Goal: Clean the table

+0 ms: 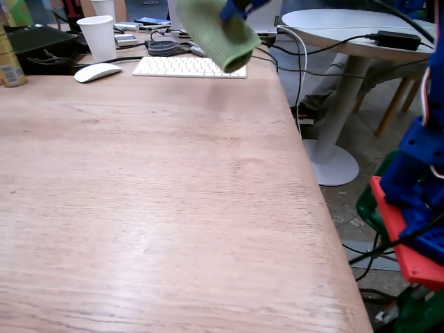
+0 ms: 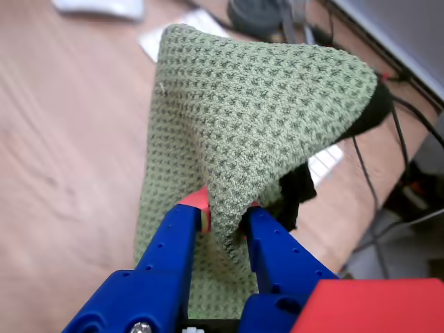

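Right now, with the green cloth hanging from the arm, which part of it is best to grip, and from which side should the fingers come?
Probably the bunched fold of the green cloth, where the gripper already pinches it. In the wrist view the fingers come from below the fold, one on each face, and the cloth drapes freely above the table. A gathered ridge gives thin fabric more thickness to hold.

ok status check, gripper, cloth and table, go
Gripper shut on green cloth, held up off the table. Tabletop near side bare. Keyboard, mouse, paper cup at far edge.
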